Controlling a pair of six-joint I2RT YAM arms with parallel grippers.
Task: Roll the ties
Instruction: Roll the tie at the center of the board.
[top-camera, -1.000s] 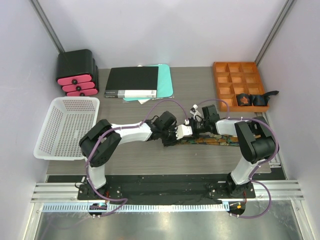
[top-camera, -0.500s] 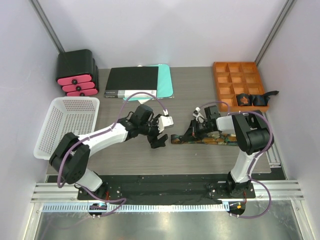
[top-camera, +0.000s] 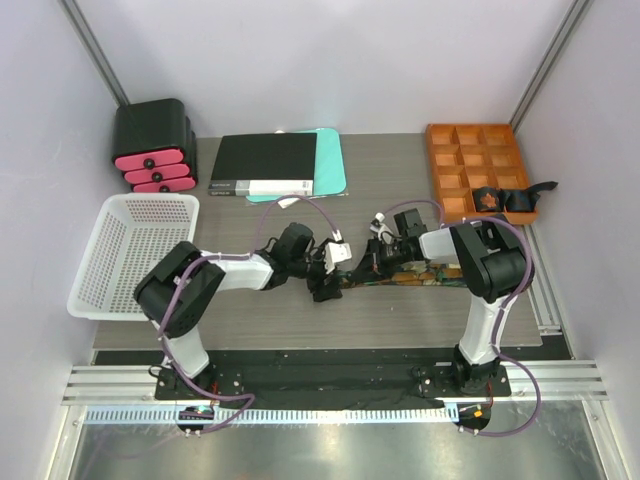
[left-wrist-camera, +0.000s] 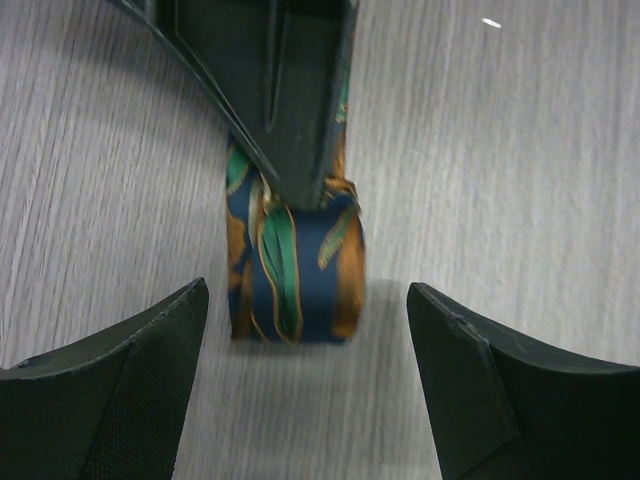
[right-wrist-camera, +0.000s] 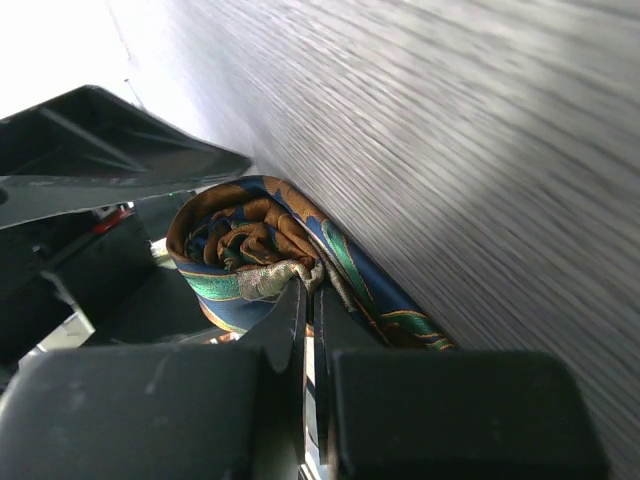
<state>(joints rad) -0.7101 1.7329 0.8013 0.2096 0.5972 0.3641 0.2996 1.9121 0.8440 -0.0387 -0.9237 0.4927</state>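
A tie patterned in navy, green and orange-gold lies on the grey table; its rolled end (left-wrist-camera: 295, 262) faces my left gripper and its flat length (top-camera: 425, 276) runs right. My left gripper (left-wrist-camera: 305, 385) is open, its fingers (left-wrist-camera: 110, 390) on either side just short of the roll, not touching it. My right gripper (right-wrist-camera: 312, 300) is shut on the rolled end of the tie (right-wrist-camera: 250, 250), pinching the fabric at the roll's core. In the top view the two grippers meet near the table's middle, left (top-camera: 325, 280) and right (top-camera: 368, 262). A second rolled tie (top-camera: 488, 198) sits in the orange tray.
An orange compartment tray (top-camera: 470, 160) stands at back right with a dark strap (top-camera: 530, 192) at its edge. A white basket (top-camera: 130, 255) sits at left, a black and pink drawer unit (top-camera: 152, 145) at back left, and a black box on teal sheets (top-camera: 270, 165) at back centre.
The left arm swung out to the left and came back in to the roll, now open beside it. The right gripper has moved down, and the flat length of tie is shorter.
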